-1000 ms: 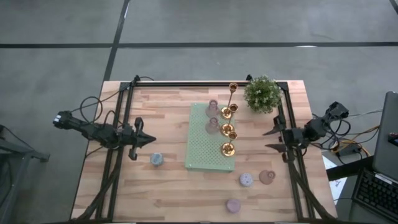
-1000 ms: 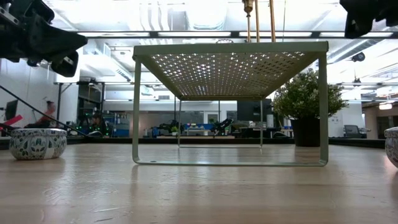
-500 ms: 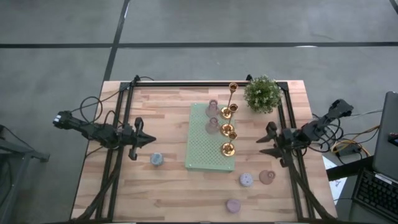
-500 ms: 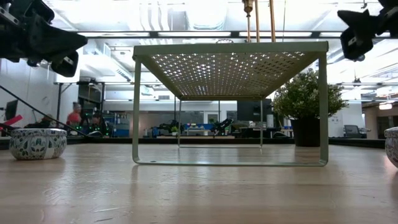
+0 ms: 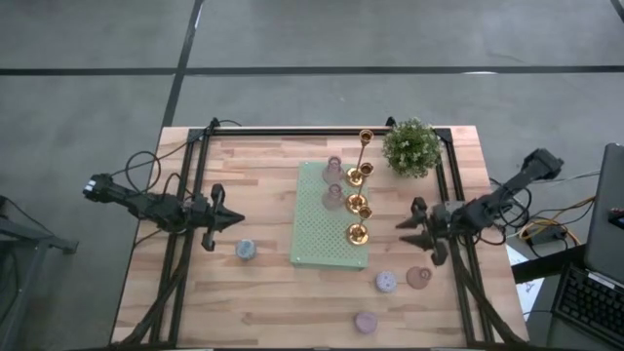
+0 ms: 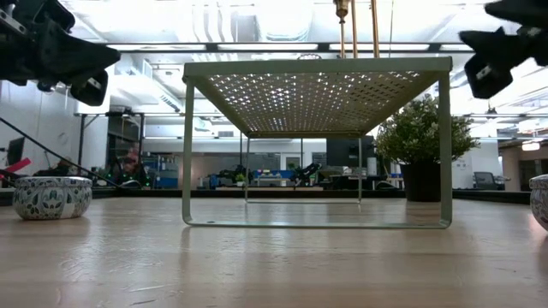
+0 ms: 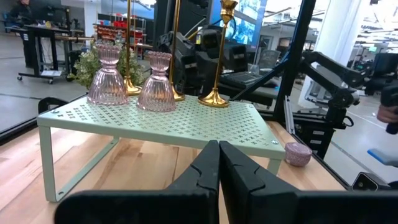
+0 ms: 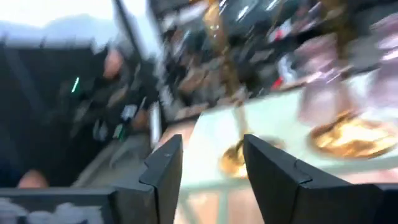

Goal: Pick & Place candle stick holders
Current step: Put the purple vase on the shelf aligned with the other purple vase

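Observation:
A pale green perforated stand in the table's middle carries several gold candle stick holders, one of them tall, and two pink glass ones. Small round cups rest on the wood: a blue-grey one, a lavender one and a pink one; a pink glass holder is there too. My right gripper hovers open, level, right of the stand, pointing at the gold holders, with nothing between its fingers. My left gripper waits shut left of the stand.
A green potted plant stands at the far right behind the stand. Black frame rails run along both sides of the table. Bare wood lies near the front edge and left of the stand.
My right gripper has moved toward the table's left, nearer the green stand, sinking a little and rolling about its own pointing line. The holders and cups have stayed in place.

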Robot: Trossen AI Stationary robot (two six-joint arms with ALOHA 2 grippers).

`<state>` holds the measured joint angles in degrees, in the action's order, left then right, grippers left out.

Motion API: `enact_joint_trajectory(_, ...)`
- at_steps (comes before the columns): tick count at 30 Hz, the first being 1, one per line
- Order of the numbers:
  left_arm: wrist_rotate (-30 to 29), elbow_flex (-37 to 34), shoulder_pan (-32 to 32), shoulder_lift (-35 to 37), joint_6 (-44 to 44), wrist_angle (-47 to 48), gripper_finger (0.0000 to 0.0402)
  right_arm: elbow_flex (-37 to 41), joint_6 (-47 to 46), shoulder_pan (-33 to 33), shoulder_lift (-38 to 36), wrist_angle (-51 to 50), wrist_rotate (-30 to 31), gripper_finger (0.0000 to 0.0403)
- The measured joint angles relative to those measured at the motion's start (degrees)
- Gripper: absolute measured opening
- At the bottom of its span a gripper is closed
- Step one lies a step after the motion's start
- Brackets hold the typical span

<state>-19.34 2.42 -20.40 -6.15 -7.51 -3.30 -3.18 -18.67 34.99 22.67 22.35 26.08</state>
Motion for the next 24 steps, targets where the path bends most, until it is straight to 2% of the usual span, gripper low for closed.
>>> enact_joint_trajectory(3, 0.00, 0.00, 0.00, 0.00, 0.01, 0.00, 0.0010, -5.36, -2.28, 0.49, 1.60, -10.83, -2.76, 0.0117)
enact_joint_trajectory(9, 0.00, 0.00, 0.00, 0.00, 0.00, 0.05, 0.0010, -18.59, -15.63, 2.40, 7.61, -43.63, -6.18, 0.0027)
enact_joint_trajectory(12, 0.01, 0.02, 0.00, 0.00, 0.00, 0.07, 0.0010, -25.03, -22.10, 3.02, 12.02, -54.28, -10.27, 0.0013)
enact_joint_trajectory(14, 0.01, 0.01, 0.00, 0.00, 0.01, 0.07, 0.0010, -28.52, -26.33, 3.05, 14.96, -58.97, -14.38, 0.0013)
enact_joint_trajectory(18, -0.01, 0.01, 0.00, 0.00, 0.02, 0.08, 0.0010, -34.74, -29.50, 3.12, 21.17, -59.78, -23.21, 0.0013)
enact_joint_trajectory(21, 0.01, 0.02, 0.00, 0.00, 0.02, 0.10, 0.0010, -38.63, -31.17, 4.65, 26.72, -61.18, -24.92, 0.0013)
enact_joint_trajectory(24, 0.01, 0.02, 0.00, 0.00, 0.02, 0.12, 0.0010, -43.03, -34.35, 6.00, 32.36, -66.94, -25.13, 0.0013)
